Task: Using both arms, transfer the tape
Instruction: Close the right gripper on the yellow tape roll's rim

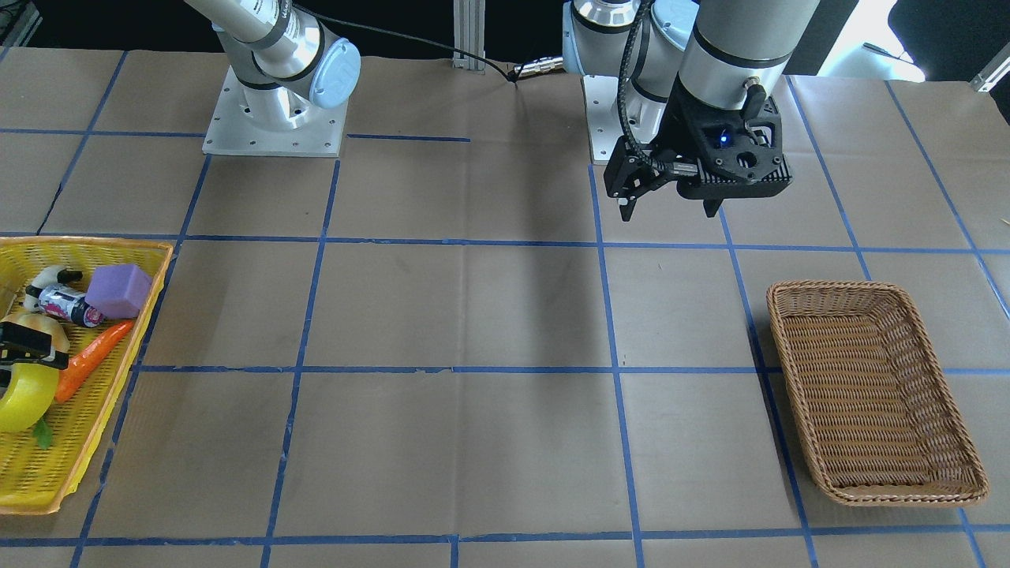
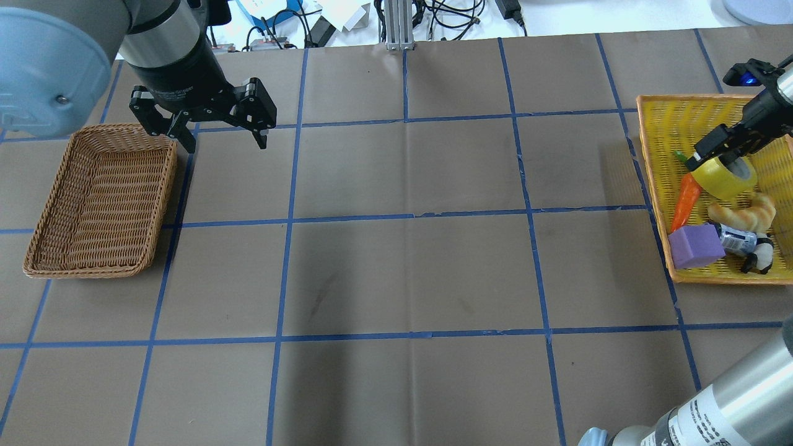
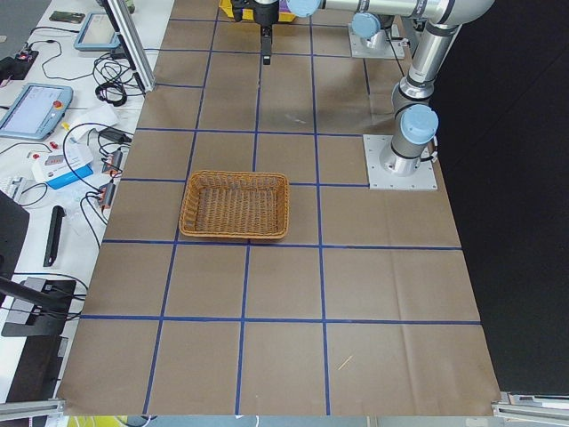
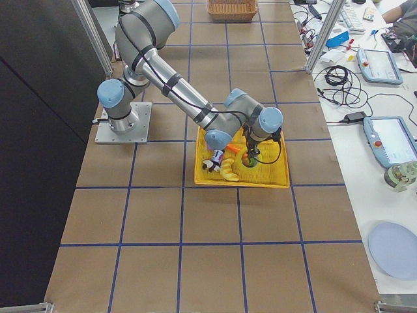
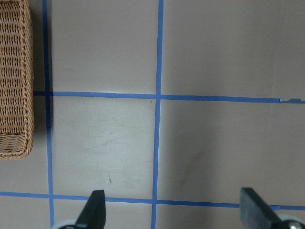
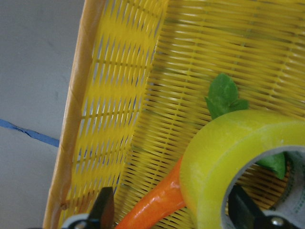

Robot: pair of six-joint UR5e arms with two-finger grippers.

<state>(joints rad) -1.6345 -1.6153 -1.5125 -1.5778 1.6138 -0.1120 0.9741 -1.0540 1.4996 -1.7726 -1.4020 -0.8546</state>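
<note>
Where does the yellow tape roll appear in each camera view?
Front-facing: tape at the far left edge, in the yellow basket.
Overhead: right side, beside the carrot.
Exterior left: cannot be made out.
Exterior right: near the centre, small.
Left wrist: not in it.
Right wrist: lower right.
Shared landmark: the yellow basket.

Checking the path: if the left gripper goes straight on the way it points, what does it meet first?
The left gripper would probably meet the bare table, beside the wicker basket, not inside it.
</note>
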